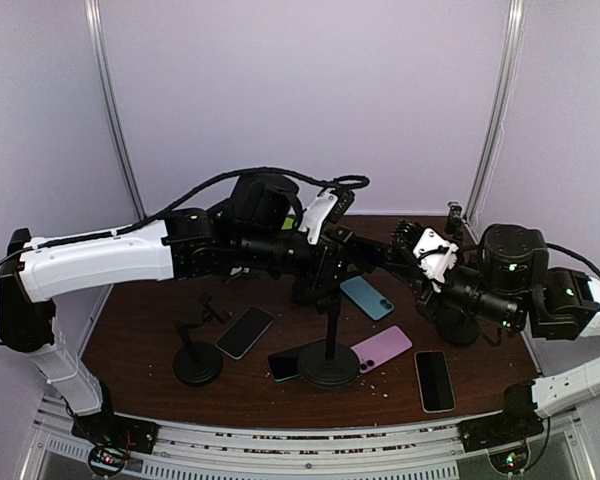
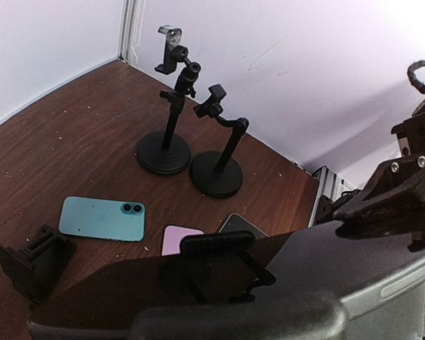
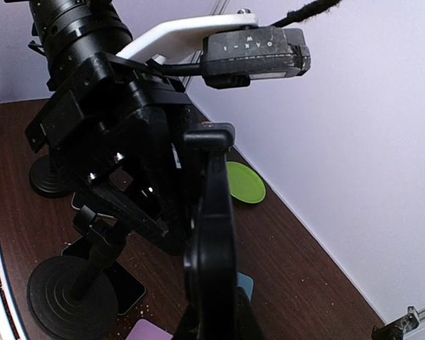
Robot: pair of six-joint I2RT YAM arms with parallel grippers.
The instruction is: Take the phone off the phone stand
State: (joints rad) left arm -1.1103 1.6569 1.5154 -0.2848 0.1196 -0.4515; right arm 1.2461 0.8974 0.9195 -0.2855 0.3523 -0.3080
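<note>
The phone, black and seen edge-on, stands above the table with the phone stand's clamp hooked over its top edge. My right gripper is shut on its right end. My left gripper reaches in from the left and is closed on the stand's holder behind the phone. The stand's pole runs down to a round base. In the left wrist view the phone's dark face fills the bottom, with the clamp jaw over its edge.
Loose phones lie on the table: a dark one, a teal one, a pink one and another dark one. An empty stand is at left, two more stands at the far corner, and a green plate by the wall.
</note>
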